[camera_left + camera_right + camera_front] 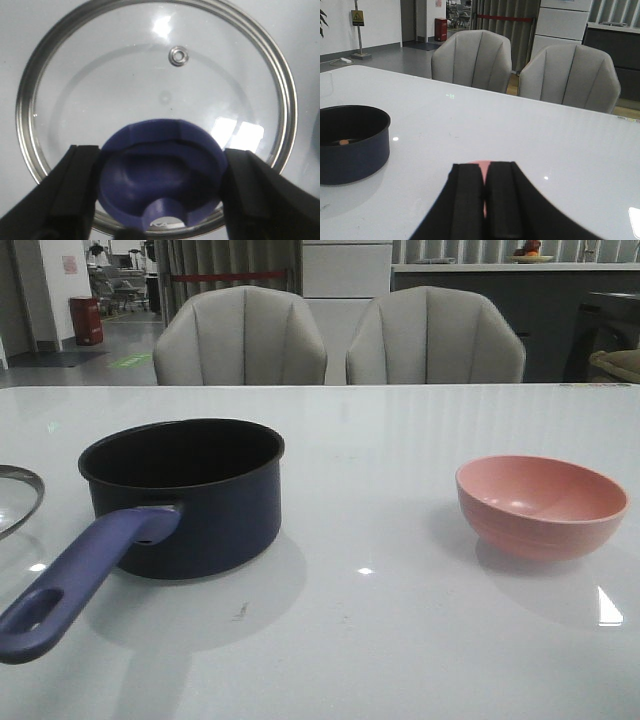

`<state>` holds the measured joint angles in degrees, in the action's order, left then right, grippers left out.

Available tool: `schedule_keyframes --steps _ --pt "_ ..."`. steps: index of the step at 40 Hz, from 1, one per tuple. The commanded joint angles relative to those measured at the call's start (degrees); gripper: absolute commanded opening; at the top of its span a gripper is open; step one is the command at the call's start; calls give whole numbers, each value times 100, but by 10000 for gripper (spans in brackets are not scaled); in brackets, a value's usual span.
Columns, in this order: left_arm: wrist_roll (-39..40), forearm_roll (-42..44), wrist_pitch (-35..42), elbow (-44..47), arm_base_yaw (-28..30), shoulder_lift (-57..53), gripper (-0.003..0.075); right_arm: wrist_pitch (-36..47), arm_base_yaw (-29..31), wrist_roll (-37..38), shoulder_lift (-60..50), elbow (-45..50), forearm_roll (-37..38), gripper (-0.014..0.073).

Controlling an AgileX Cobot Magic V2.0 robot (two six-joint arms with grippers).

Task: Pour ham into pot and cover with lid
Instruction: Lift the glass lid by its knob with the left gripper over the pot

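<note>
The dark navy pot (215, 515) stands left of centre, its purple-blue handle (80, 575) pointing to the near left. In the right wrist view the pot (355, 160) holds a small orange-pink piece of ham (343, 142) on its black bottom. The clear glass lid (150, 85) lies flat on the table; only its rim (20, 500) shows at the front view's left edge. My left gripper (162, 152) has a finger pressed on each side of the lid's blue knob (160, 180). My right gripper (487, 167) is shut and empty, just in front of the pink bowl (483, 165).
The pink bowl (542, 505) stands upright on the right of the white table (380, 620) and looks empty. Two grey chairs (240, 335) stand behind the table's far edge. Neither arm shows in the front view.
</note>
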<state>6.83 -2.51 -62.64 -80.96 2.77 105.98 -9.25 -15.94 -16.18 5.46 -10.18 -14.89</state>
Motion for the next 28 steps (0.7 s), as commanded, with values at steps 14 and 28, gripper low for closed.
schedule_keyframes --steps 14,28 --pt "-370 -60 -640 -1149 5 -715 256 430 5 -48 64 -160 -36 169" --pt "-479 -335 -859 -1738 -692 -893 256 430 5 -48 64 -160 -36 169"
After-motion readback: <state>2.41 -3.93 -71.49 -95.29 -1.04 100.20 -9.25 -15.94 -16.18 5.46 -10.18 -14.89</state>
